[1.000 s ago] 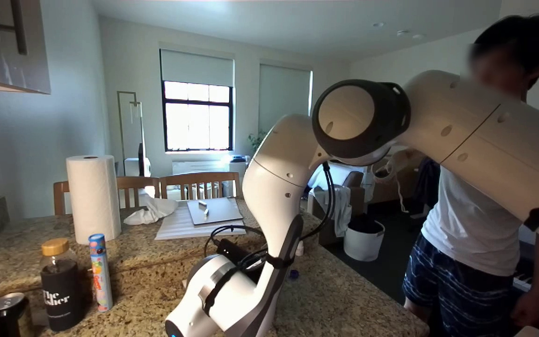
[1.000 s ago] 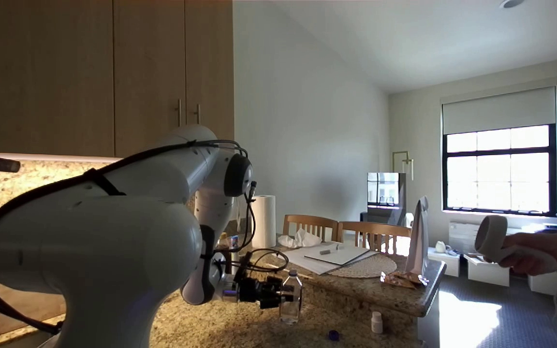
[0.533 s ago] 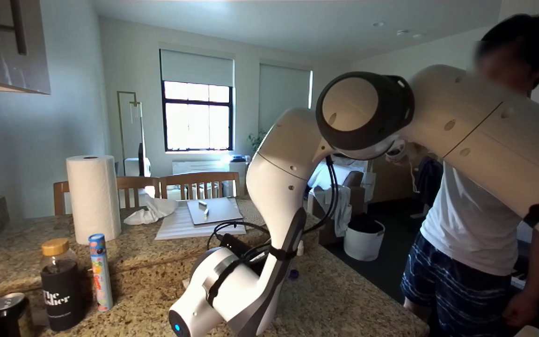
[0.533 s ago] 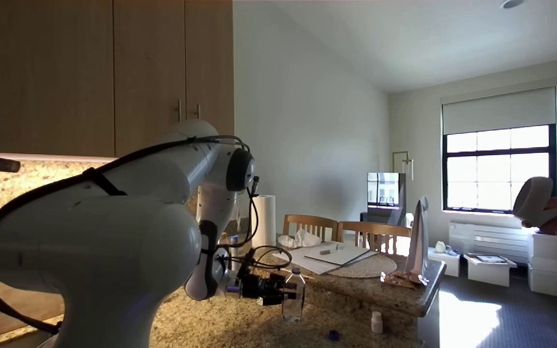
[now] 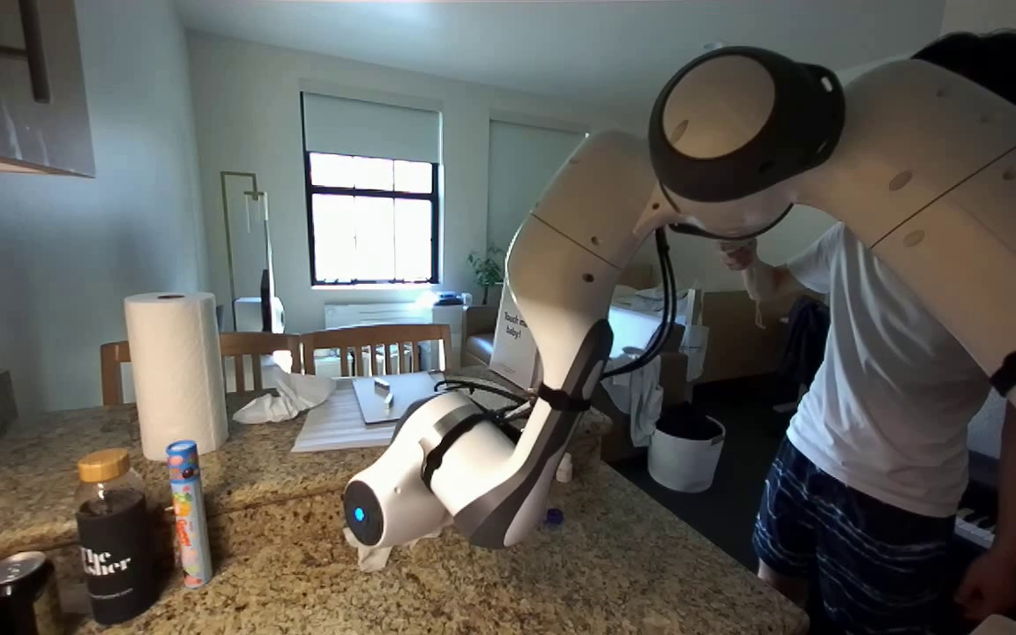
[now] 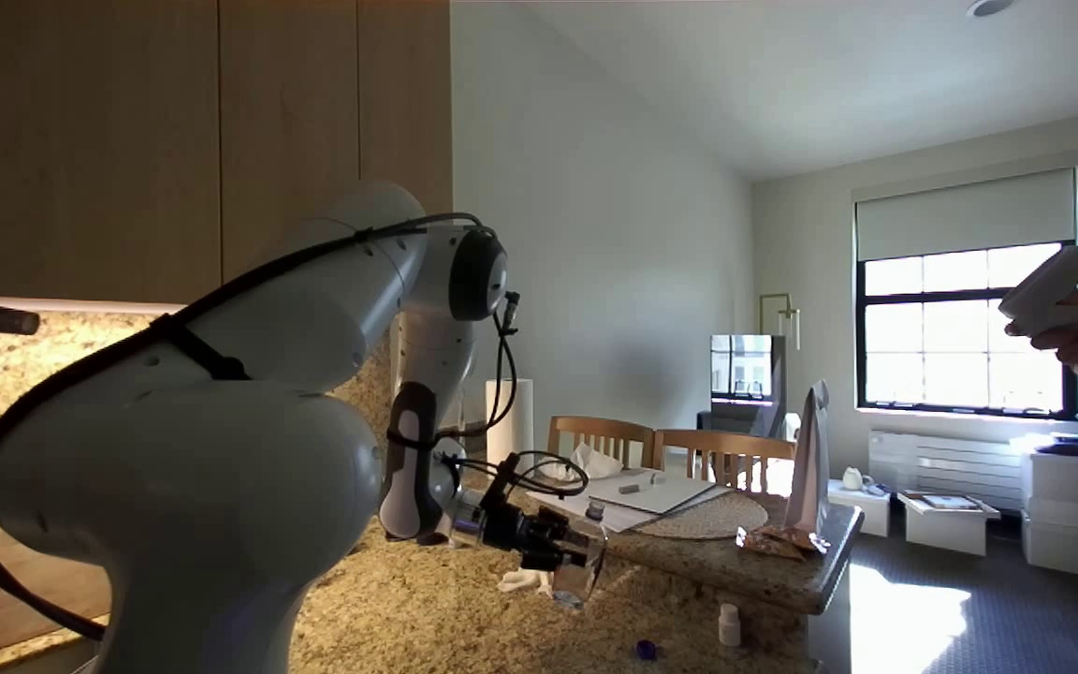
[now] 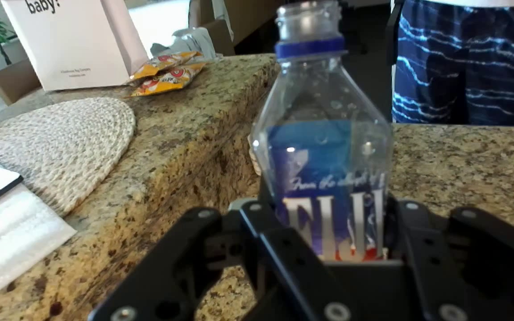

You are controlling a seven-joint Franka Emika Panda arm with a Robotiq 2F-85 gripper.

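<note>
Bottle (image 7: 324,147) shows readable lettering (image 7: 328,223) only in wrist view.

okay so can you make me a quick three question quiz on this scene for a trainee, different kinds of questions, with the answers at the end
1. Short answer: what are the jaws closed on?
2. True or false: a cap is screwed onto it.
3. Multiple choice: in the wrist view, what stands beside the snack packets?
A) a can
B) a white bag
C) a paper towel roll

Key:
1. A clear bottle.
2. False; its threaded neck is bare.
3. B
</note>
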